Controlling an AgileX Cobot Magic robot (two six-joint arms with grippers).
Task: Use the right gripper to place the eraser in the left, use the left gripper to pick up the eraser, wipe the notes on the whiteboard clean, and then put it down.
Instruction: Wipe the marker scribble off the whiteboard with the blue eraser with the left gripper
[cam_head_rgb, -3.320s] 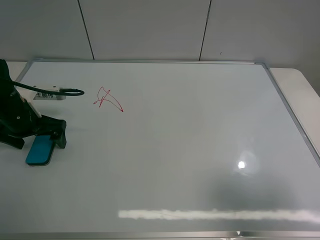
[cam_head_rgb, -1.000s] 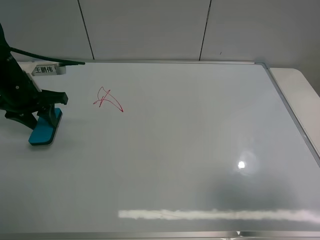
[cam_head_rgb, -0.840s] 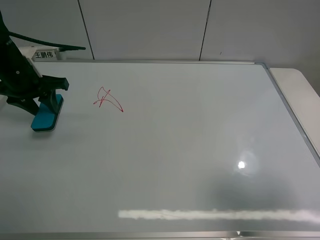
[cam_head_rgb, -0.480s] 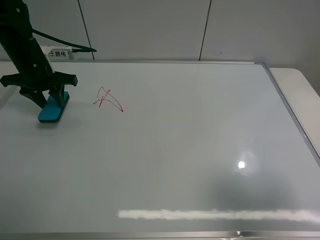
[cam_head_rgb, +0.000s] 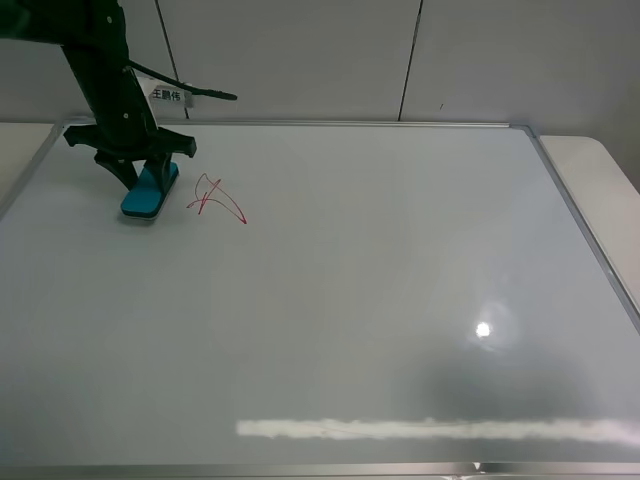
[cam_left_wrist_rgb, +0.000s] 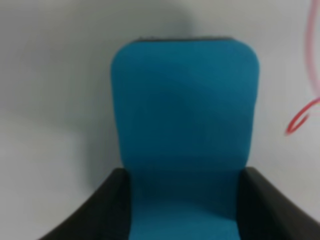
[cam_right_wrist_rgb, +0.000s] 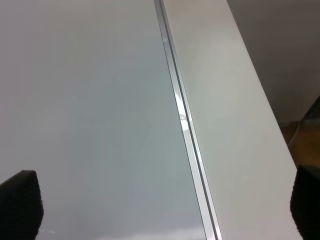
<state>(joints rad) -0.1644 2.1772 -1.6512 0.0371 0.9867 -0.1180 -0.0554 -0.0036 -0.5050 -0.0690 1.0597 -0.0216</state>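
The teal eraser (cam_head_rgb: 146, 195) rests flat on the whiteboard (cam_head_rgb: 400, 280) at its far left, just left of the red notes (cam_head_rgb: 216, 198). My left gripper (cam_head_rgb: 146, 176) stands over the eraser, shut on it from both sides. In the left wrist view the eraser (cam_left_wrist_rgb: 185, 120) fills the middle between the black fingers (cam_left_wrist_rgb: 95, 212), with a loop of the notes (cam_left_wrist_rgb: 304, 114) beside it. My right gripper (cam_right_wrist_rgb: 162, 207) is open over the whiteboard's (cam_right_wrist_rgb: 85, 100) right edge with nothing between its fingers. It does not show in the exterior high view.
A thin silver frame (cam_right_wrist_rgb: 182, 125) borders the board, with a white tabletop (cam_head_rgb: 600, 170) beyond it on the right. A grey panelled wall (cam_head_rgb: 300, 60) rises behind. A bright glare spot (cam_head_rgb: 483, 329) lies on the board's lower right.
My left gripper has carried the eraser from the board's left edge farther back and to the right, up beside the notes. The notes look unchanged.
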